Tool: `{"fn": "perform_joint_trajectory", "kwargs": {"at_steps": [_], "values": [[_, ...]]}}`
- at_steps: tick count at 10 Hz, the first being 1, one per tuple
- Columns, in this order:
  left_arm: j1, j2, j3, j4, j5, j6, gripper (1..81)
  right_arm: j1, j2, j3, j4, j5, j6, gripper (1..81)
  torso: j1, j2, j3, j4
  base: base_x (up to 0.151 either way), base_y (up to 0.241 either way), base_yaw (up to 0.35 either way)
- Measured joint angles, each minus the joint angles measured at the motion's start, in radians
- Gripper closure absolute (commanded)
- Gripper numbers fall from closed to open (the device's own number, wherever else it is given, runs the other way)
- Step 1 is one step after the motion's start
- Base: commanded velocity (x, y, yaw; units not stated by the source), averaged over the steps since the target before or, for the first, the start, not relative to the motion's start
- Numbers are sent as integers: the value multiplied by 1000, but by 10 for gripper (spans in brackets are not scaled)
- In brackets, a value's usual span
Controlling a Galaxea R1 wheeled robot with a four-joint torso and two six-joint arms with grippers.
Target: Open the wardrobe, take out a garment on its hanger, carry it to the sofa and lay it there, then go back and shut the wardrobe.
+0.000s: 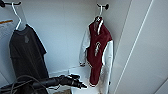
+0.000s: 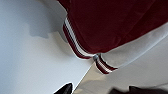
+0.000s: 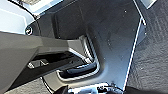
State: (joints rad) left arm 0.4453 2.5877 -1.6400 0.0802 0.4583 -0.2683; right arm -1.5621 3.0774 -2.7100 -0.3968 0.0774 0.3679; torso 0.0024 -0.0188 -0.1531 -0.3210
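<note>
The wardrobe (image 1: pixel 62 37) stands open, its white inside facing me. The garment (image 1: pixel 98 50), a dark red jacket with white sleeves and a white crest, hangs at the right on its white hanger (image 1: pixel 100 12). My left gripper (image 1: pixel 78 81) reaches in from the lower left, open and holding nothing, just left of the jacket's lower hem and below its sleeve. In the left wrist view the garment's striped hem and cuff (image 2: pixel 82 47) hang close beyond the left gripper (image 2: pixel 100 91), whose dark fingertips (image 2: pixel 65 89) stand apart. My right gripper (image 3: pixel 97 91) hangs open beside the robot's own base.
A dark grey T-shirt (image 1: pixel 26 55) on a second white hanger (image 1: pixel 17 17) hangs at the left of the wardrobe. An open white door panel (image 1: pixel 142 50) rises close on the right. Dark carpet (image 3: pixel 152 55) lies beneath the right arm.
</note>
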Motion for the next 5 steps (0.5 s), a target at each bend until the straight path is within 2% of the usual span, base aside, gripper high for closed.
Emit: {"fn": "perform_joint_trajectory", "kwargs": {"at_steps": [4, 5], "values": [[-190, 22, 6, -2, 66, -104, 10, 1, 0, 0, 0, 0, 0, 10, 1, 1, 0, 0, 0, 0, 0], [-230, 23, 8, -5, 77, -130, 10, 6, 0, 0, 0, 0, 1, 10, 1, 1, -1, -6, 0, 0, 0]]}}
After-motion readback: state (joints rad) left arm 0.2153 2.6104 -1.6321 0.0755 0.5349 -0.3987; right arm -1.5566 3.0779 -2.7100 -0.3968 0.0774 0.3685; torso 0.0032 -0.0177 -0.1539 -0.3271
